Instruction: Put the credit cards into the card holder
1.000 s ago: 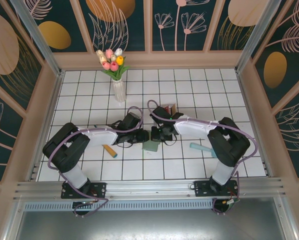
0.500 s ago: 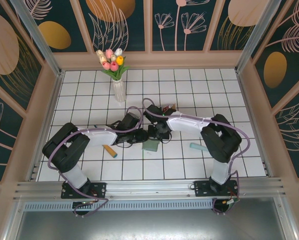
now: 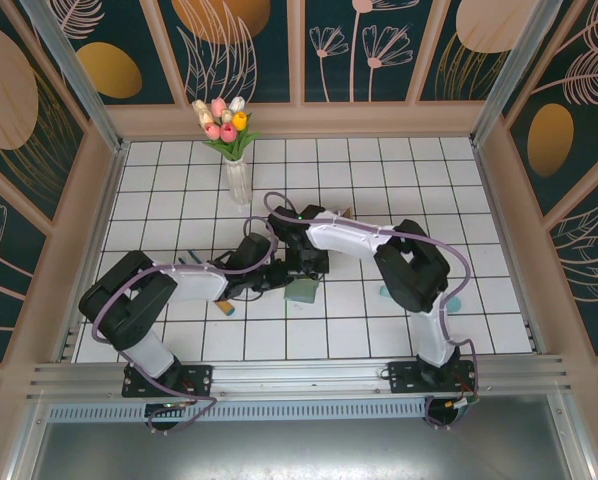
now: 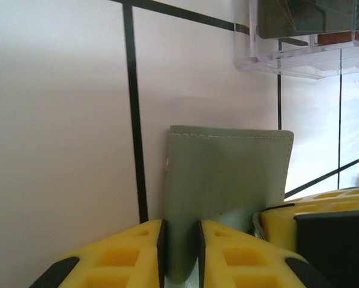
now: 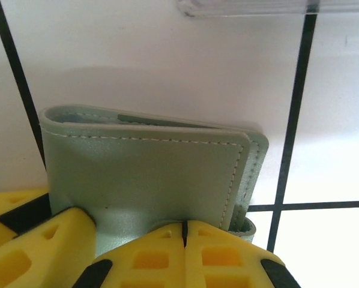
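The sage-green card holder lies folded on the white tiles, seen in the top view as the card holder between both arms. My left gripper is partly open around its near edge, the leather between the yellow fingers. My right gripper is shut, jaws pressed together, tips resting against the upper flap of the card holder. From above, the left gripper and right gripper meet at the holder. A tan stick peeks out from under the left arm.
A clear plastic box with dark and red contents stands just beyond the holder, also seen as the clear box. A vase of tulips stands at the back left. A teal object lies partly under the right arm.
The right arm has swung left, turning its shut gripper at the card holder. The left gripper has narrowed onto the holder's edge and drawn back slightly left.
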Controlling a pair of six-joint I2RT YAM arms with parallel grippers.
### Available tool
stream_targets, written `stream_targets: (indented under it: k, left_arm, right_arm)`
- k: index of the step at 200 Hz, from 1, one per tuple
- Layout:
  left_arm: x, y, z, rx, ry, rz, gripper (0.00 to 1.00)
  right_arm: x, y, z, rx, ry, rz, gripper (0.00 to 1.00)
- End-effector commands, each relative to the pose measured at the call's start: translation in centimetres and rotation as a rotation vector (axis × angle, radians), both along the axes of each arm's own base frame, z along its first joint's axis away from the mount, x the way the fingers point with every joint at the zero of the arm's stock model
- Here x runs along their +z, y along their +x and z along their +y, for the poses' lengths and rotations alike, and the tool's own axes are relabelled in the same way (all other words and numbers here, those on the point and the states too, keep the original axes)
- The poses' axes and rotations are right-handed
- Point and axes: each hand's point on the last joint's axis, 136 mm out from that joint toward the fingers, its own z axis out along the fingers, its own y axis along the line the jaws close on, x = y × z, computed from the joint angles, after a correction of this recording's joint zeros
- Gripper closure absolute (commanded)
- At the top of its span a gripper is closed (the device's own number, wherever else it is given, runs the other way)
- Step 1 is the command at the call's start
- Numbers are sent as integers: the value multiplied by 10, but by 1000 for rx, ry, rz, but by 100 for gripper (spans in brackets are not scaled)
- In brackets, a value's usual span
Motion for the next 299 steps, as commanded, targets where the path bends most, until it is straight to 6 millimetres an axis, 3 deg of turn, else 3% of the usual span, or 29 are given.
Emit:
stream_targets:
  k: [1, 34, 55, 95, 111, 130, 150, 171, 204, 237, 268, 299]
  left_arm:
    - [-7, -10, 19, 61, 48, 16, 77]
    - [-2, -10, 43, 171, 66, -18, 77]
    - [0, -11, 58, 229, 93, -37, 78]
    - [5, -12, 60, 224, 91, -58, 77]
    - [8, -11, 60, 218, 88, -68, 76]
    - [16, -9, 54, 194, 66, -92, 74]
    - [21, -7, 46, 156, 48, -104, 70]
    - [25, -5, 33, 95, 36, -109, 67]
    - [25, -7, 14, -4, 5, -98, 60]
    - [13, -11, 2, -64, -5, -45, 61]
    - [3, -13, 1, -77, 15, -14, 64]
    - [0, -12, 5, -78, 48, -13, 65]
  right_arm:
    - [-88, -34, -5, 31, -145, 126, 99]
    - [-108, -43, -2, 26, -199, 140, 99]
    - [-124, -47, -15, 28, -277, 142, 99]
    - [-130, -46, -19, 53, -326, 139, 99]
    - [-112, -34, -5, 56, -260, 100, 98]
    - [-69, -11, 10, 25, -153, -4, 97]
    - [-22, 7, 16, -6, -54, -101, 93]
    - [8, 12, 14, -32, 46, -145, 92]
    - [19, 5, 7, -69, 157, -134, 92]
    - [22, 2, 1, -81, 156, -141, 92]
    - [27, 4, -1, -88, 149, -156, 92]
    - [42, 10, -19, -120, 88, -220, 92]
